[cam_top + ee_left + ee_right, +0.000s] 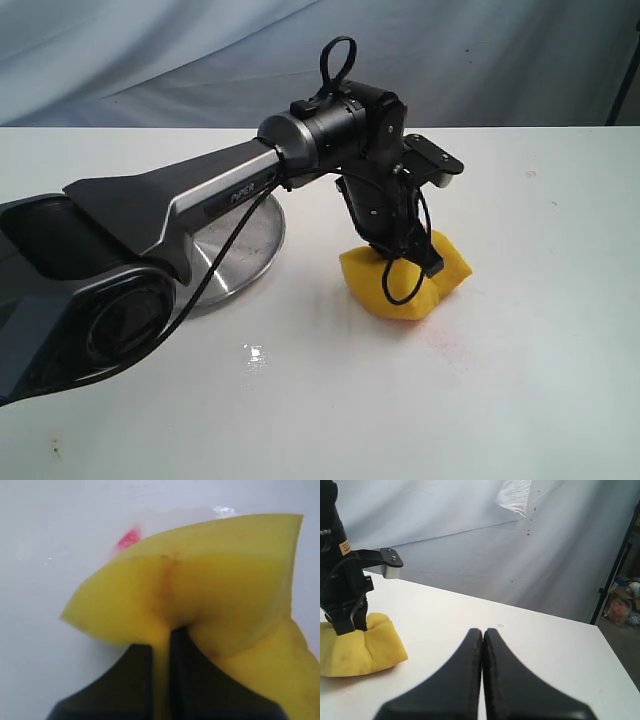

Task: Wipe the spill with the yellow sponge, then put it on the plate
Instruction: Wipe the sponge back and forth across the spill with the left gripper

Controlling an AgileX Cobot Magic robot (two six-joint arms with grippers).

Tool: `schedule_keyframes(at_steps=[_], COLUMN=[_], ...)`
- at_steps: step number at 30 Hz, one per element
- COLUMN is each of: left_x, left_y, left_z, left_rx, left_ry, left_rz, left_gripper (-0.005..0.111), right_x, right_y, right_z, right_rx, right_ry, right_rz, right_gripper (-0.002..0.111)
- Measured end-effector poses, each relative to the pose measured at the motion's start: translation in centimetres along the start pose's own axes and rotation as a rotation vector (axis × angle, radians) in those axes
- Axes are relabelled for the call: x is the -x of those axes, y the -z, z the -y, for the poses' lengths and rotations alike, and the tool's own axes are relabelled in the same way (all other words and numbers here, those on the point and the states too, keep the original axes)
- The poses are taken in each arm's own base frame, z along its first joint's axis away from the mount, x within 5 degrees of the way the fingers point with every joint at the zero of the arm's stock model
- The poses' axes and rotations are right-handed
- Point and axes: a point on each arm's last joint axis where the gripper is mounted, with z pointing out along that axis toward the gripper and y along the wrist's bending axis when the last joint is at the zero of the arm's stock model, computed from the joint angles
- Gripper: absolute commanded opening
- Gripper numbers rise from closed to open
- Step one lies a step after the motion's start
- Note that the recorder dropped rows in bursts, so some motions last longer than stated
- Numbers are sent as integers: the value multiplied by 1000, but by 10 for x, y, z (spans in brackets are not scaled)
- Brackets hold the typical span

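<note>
My left gripper (410, 262) is shut on the yellow sponge (372, 287), pinching its middle so the foam bulges on both sides. The sponge presses on the white table right of the silver plate (247, 250), which the left arm partly hides. In the left wrist view the black fingers (140, 670) clamp a fold of the sponge (200, 575). A small glinting patch (252, 352) lies front-left of the sponge, apart from it. My right gripper (483, 631) is shut and empty, hovering over the table right of the sponge (365, 650).
A faint red smear (440, 343), the spill as far as I can tell, marks the table in front of the sponge, also seen as a red smear (129, 537) in the left wrist view. The left arm (150, 215) spans the left half of the table. A blue-grey cloth backdrop (150, 50) hangs behind.
</note>
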Motion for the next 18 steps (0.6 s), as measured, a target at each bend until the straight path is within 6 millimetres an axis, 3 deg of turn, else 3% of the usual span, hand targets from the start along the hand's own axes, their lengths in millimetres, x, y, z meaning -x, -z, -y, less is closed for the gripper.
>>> schedule_keyframes(at_steps=[18], left_x=[-12], left_y=[4], left_z=[-34], left_rx=[168], left_ry=[87], left_rz=[-61], left_gripper=[0], right_x=[0], right_y=[0], right_z=[0], right_rx=[0], right_ry=[0], right_rz=[0], right_gripper=[0])
